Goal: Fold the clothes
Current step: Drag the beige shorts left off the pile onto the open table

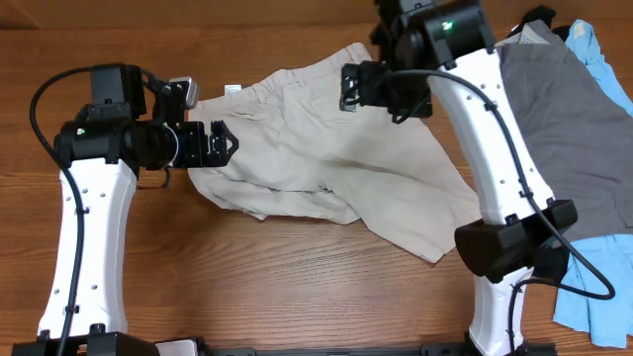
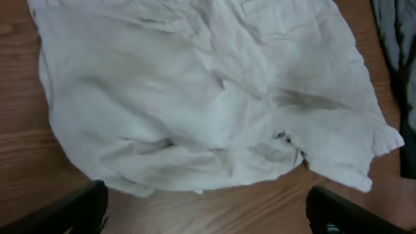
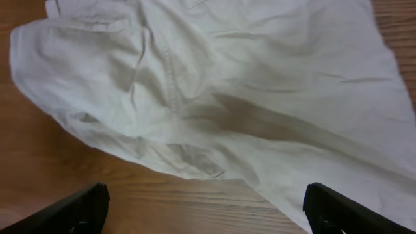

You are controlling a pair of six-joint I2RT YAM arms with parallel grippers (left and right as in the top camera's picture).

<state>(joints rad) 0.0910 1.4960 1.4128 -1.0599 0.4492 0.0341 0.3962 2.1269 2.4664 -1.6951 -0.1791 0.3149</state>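
- Wood-grain table (image 1: 297,297) fills the overhead view, with both arms reaching in from the near edge.
- Left gripper (image 1: 206,117) hovers at the left edge of the shorts. Its fingers stand wide apart with nothing between them, and its wrist view shows both tips clear of the cloth.
- Beige shorts (image 1: 326,158) lie rumpled at mid-table between the two arms. The waistband and a small white tag (image 1: 232,89) sit toward the far left, and one leg runs down toward the right arm's base.
- Right gripper (image 1: 348,89) hangs over the far middle of the shorts, spread wide and empty.
- Grey garment (image 1: 574,109) and light blue garment (image 1: 598,292) lie at the right edge of the table.
- Risk, as I judge it: the near-left edge is bunched into loose folds, so a pinch there could take only one layer or an extra one, and the fold would come out crooked.
- Risk: a pull from one side alone could drag the whole pair across the wood instead of folding it.
- Hidden: the right arm covers the shorts' right side, so I cannot tell whether they touch the grey garment.
- Hard to read: the left wrist view is washed out and soft, and the pockets barely show.
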